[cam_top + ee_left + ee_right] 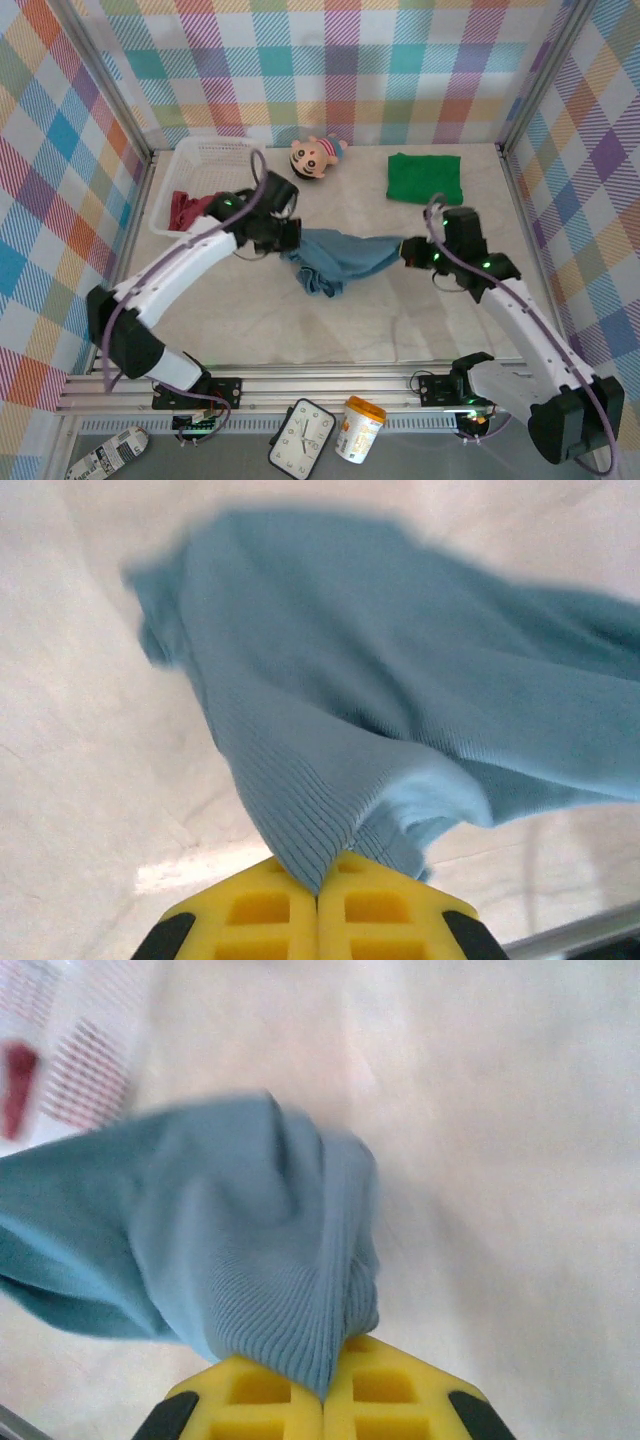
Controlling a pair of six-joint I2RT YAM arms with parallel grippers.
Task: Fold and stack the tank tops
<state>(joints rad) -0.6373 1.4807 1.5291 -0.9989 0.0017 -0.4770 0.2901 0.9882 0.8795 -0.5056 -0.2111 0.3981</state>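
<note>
1. Far-left corner of the table (400,325): dark red tank top (185,208) crumpled inside the white basket (205,152), not yet folded. Leave for a later turn.
2. Left gripper (290,237): clamped tight on a gathered edge of the blue-grey tank top (340,258), with ribbed cloth pinched between the yellow fingers (265,910). Hold firm and avoid loosening before the cloth lies flat.
3. Middle of the table: blue-grey tank top strung between both grippers, sagging and bunched toward the near edge. Cannot tell whether fully clear of the surface. Draw the two ends apart evenly to take out the bunching, then lower onto bare table before folding.
4. Right gripper (405,250): closed likewise on the opposite end of the same top, with cloth spilling leftward from the fingertips (385,1400). Match height with the left side for a level drop.
5. Far-right part of the table: green tank top (425,178) folded flat, well apart from both grippers. Probably the base of the stack.
</note>
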